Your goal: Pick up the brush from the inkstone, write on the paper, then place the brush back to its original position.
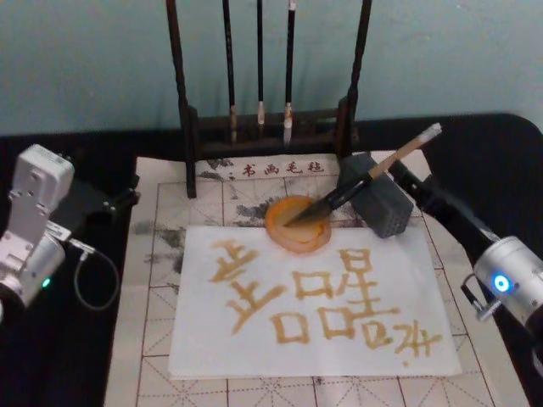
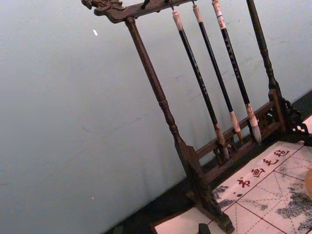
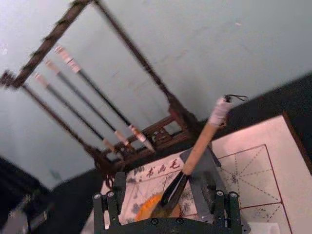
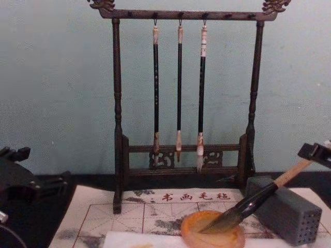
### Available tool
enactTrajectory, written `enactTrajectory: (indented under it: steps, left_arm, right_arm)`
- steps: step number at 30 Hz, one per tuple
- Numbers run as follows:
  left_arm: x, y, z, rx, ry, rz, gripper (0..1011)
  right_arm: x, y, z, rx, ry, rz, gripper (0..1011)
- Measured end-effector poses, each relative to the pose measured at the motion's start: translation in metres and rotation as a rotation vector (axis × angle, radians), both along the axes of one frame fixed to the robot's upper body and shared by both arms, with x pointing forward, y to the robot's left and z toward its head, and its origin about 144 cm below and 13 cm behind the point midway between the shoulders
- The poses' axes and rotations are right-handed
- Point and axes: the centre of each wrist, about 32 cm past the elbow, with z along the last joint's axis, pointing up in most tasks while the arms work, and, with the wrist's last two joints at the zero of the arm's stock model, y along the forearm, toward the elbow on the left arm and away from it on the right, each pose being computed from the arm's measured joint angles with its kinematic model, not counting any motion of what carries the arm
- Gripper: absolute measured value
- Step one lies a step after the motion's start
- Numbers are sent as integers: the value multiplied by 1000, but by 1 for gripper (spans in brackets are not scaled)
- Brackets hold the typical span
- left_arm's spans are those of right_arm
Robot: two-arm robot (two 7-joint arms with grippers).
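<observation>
Brush [image 1: 373,174] lies tilted, bristle tip in inkstone [image 1: 298,223], handle leaning over grey block [image 1: 378,195]; right gripper [image 3: 168,197] just in front of handle, fingers spread either side, not touching it. Left gripper [image 1: 106,203] parked at table's left, jaw state cannot tell. Brush: pale wood upper, black lower, bushy dark tip. Inkstone: round, shallow, translucent amber. White paper [image 1: 314,309] bears ochre characters; felt mat [image 1: 161,182] printed with red characters, not legible

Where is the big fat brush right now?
In the head view the brush lies slanted right of centre, its bristle tip in the inkstone and its handle resting across the grey block, just behind the paper.
</observation>
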Motion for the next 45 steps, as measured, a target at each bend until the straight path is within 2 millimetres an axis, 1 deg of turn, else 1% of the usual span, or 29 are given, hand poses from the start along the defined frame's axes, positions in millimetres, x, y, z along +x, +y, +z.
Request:
enactTrajectory:
  steps: [3, 8, 15, 22, 28, 45]
  left_arm:
    - [0, 0, 0, 0, 0, 0, 1001]
    - [0, 0, 0, 0, 0, 0, 1001]
    - [0, 0, 0, 0, 0, 0, 1001]
    - [0, 0, 0, 0, 0, 0, 1001]
    - [0, 0, 0, 0, 0, 0, 1001]
    - [0, 0, 0, 0, 0, 0, 1001]
  right_arm:
    - [-9, 1, 0, -115, -55, 28, 1000]
    - [-14, 2, -3, -242, -109, 42, 1000]
    - [-20, 0, -8, -486, -200, 112, 1000]
    - [-23, -2, -8, -607, -219, 173, 1000]
    - [-22, -2, -9, -647, -209, 189, 1000]
    - [-23, -2, -9, -644, -208, 187, 1000]
